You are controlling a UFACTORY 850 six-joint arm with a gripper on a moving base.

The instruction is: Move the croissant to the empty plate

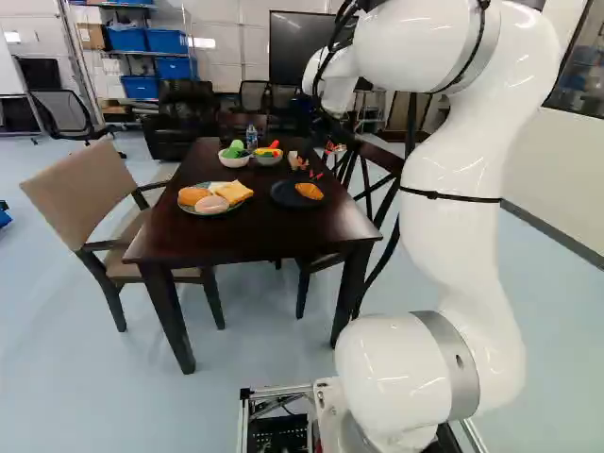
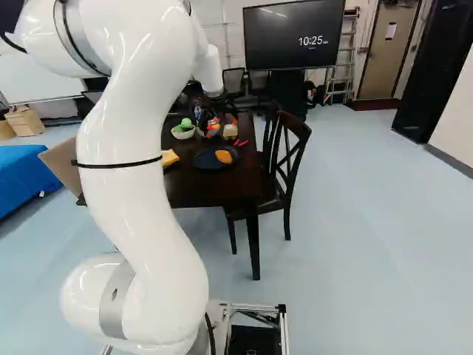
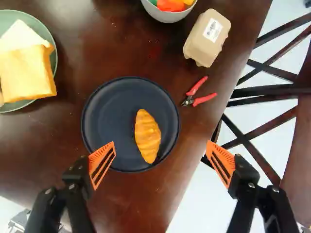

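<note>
You have the dark table [image 3: 141, 194] below, its edge running between the black plate [image 3: 104, 126] and the crossed-back chair [image 3: 302, 145]. Bare wood separates that plate from the loaded green plate [image 3: 40, 28]. Your gripper [image 1: 334, 147] is spread wide. Your croissant [image 3: 147, 136] lies off-centre on the black plate, golden orange, ridged, tapering at both ends.

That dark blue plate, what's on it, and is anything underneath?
A croissant lies on the dark blue plate. The patch of plate it covers is hidden, as is the tabletop beneath the plate, so I cannot tell what is there.
</note>
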